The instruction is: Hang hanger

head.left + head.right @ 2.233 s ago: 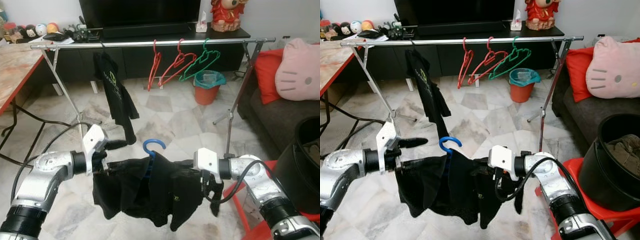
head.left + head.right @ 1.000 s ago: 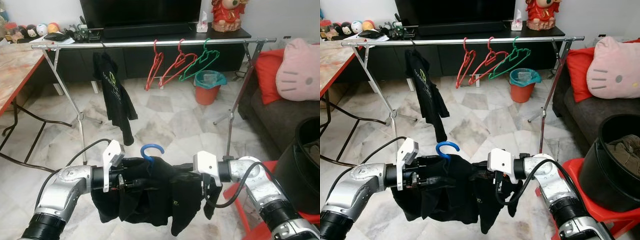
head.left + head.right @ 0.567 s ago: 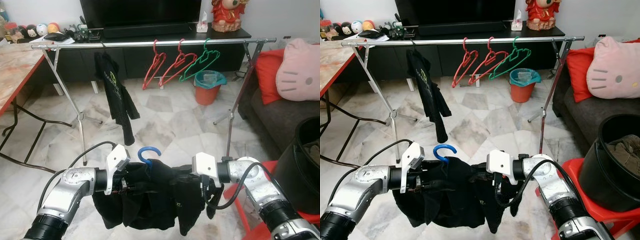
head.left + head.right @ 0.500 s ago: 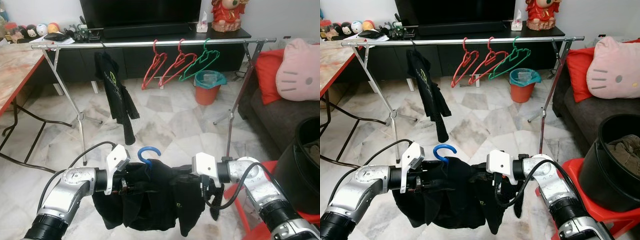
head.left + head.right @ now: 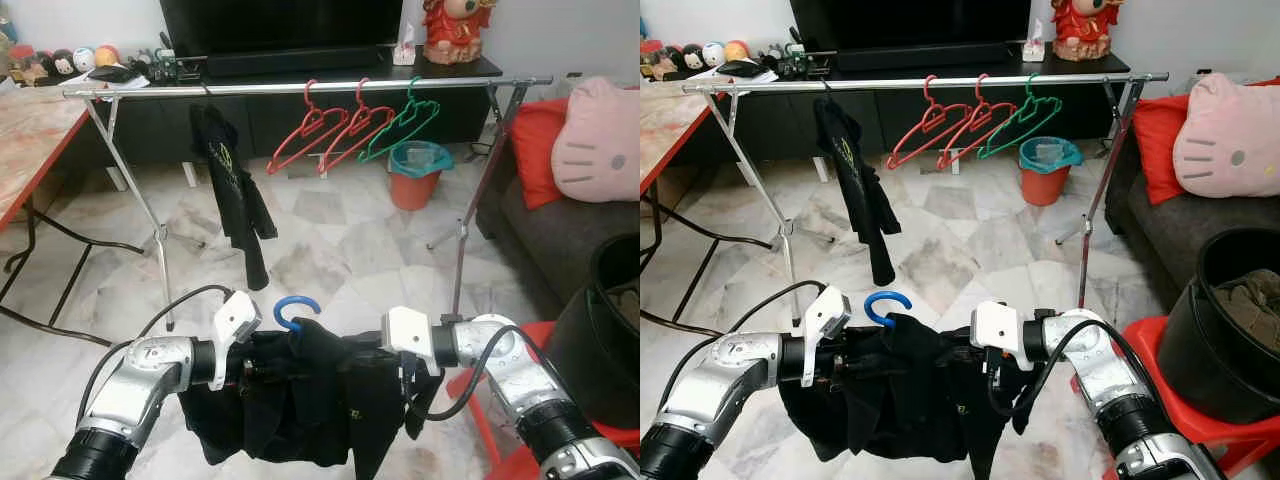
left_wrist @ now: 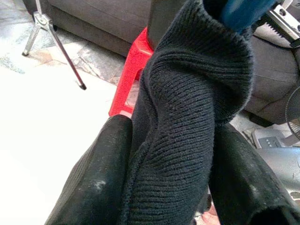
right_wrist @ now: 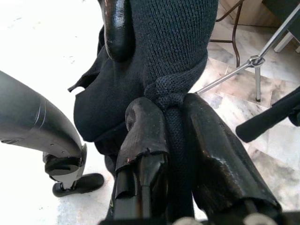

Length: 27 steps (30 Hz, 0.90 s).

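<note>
A black knit garment (image 5: pixel 300 405) hangs on a blue hanger, whose hook (image 5: pixel 297 307) sticks up between my two arms, low over the floor. My left gripper (image 5: pixel 266 368) comes in from the left just below the hook, shut on the bunched knit (image 6: pixel 183 117), with a finger (image 6: pixel 96 185) on each side. The blue hanger (image 6: pixel 239 11) shows beside it. My right gripper (image 5: pixel 362 352) holds the garment's other shoulder, its fingers (image 7: pixel 145 136) pinching a fold (image 7: pixel 176 126). The steel rail (image 5: pixel 300 87) stands farther ahead, above the hook.
On the rail hang a black shirt (image 5: pixel 232 180), two red hangers (image 5: pixel 325 130) and a green hanger (image 5: pixel 400 125). Behind stand an orange bin (image 5: pixel 414 175) and a TV cabinet (image 5: pixel 300 110). A sofa with a pink pillow (image 5: pixel 598 140) and a black bucket (image 5: pixel 610 310) are at the right, a table (image 5: pixel 30 130) at the left.
My left gripper has moved from the garment's left end in to the hanger's neck and closed on the knit. The garment has bunched and dropped a little. The rail's hangers have swung.
</note>
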Available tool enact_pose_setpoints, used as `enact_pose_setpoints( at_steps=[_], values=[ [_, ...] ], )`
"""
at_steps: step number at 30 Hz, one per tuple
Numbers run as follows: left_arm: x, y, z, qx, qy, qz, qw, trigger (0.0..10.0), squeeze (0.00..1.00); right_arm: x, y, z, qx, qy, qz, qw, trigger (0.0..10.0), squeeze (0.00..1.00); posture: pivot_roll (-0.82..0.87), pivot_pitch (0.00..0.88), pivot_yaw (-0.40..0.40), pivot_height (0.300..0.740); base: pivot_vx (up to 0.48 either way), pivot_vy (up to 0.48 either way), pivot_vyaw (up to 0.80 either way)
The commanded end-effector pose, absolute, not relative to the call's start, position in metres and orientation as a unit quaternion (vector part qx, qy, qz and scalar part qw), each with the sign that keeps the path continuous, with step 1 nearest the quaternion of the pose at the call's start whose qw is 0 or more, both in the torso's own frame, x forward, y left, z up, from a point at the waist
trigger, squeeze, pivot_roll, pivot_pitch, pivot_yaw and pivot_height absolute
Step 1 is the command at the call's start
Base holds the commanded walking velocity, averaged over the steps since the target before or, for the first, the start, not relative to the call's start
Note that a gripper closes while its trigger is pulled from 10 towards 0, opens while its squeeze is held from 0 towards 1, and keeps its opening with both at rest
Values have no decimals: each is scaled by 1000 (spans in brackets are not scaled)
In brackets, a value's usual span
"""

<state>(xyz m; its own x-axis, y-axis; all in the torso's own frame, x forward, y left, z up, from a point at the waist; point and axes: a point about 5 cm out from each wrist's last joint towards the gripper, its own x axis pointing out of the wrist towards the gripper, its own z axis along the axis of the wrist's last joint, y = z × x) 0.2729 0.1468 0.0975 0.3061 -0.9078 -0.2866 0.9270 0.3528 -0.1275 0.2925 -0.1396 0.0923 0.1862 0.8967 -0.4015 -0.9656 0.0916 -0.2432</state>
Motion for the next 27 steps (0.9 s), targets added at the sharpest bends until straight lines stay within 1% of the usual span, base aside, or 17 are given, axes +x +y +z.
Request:
enact_pose_setpoints(
  at_steps=[1,21,22,23,24,27],
  values=[
    [272,141,95,33,157,-578,800,0,0,300,-134,110,-225,28,621,750,0,0,-22,0,64,740,0,0,0],
    [271,140,99,22,149,-583,799,0,0,302,-134,108,-233,28,613,754,0,0,-20,0,62,740,0,0,0],
    [271,140,99,21,148,-583,799,0,0,303,-135,107,-239,28,607,757,2235,0,-20,0,62,740,0,0,0],
    [271,140,99,21,148,-583,799,0,0,303,-135,107,-239,28,607,757,2235,0,-20,0,62,740,0,0,0],
    [271,140,99,20,148,-582,799,0,0,305,-136,106,-244,36,599,762,10000,0,-20,0,60,740,0,0,0],
    [271,140,99,19,147,-582,799,0,0,307,-138,101,-253,56,592,764,10000,0,-18,0,58,740,0,0,0]
  ],
)
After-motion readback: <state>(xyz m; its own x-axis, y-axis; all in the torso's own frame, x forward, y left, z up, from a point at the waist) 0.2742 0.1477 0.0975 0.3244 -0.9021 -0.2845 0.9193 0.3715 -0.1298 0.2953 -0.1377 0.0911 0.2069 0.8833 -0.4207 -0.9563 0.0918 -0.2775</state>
